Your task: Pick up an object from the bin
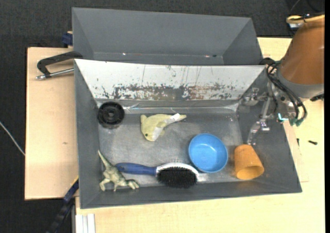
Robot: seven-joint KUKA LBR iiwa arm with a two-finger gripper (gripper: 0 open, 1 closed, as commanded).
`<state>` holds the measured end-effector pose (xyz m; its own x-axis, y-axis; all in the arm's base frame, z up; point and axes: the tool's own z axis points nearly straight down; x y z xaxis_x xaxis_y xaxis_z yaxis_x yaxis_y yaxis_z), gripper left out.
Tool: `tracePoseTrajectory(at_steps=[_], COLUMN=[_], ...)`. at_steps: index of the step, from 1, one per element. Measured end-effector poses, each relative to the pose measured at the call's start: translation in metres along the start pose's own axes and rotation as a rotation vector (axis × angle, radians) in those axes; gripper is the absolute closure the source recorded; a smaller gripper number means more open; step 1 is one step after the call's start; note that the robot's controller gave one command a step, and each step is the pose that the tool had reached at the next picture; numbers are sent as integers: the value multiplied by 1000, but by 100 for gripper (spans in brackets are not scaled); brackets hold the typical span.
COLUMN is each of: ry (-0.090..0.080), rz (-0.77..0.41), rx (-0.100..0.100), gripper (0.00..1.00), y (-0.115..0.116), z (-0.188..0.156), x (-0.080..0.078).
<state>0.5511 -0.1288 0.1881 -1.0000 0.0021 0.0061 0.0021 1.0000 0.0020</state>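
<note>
My gripper [262,117] hangs at the bin's right side, close to the right wall, above the floor. Just below it in the view lies an orange cup [248,162] on its side, in the bin's front right corner. The gripper is above and apart from the cup. A round blue bowl [207,153] sits to the left of the cup, open side up.
A black-bristled brush with a blue handle [170,173] lies along the front wall, and a pale green dinosaur figure [114,178] sits in the front left corner. A pale yellow soft toy [157,125] lies mid-bin. A black round lid [110,114] rests at back left.
</note>
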Motion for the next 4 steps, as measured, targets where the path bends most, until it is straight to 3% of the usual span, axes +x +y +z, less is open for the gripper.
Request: tracePoseTrajectory(at_steps=[1,2,3,4], ry=[-10,-19,-22,-24], rz=[-254,-254,-239,-276], rx=[2,4,5,6], gripper=[0,100,100,100], y=[52,51,58,69], z=[117,113,20,-152], x=[-16,-18,-21,-19])
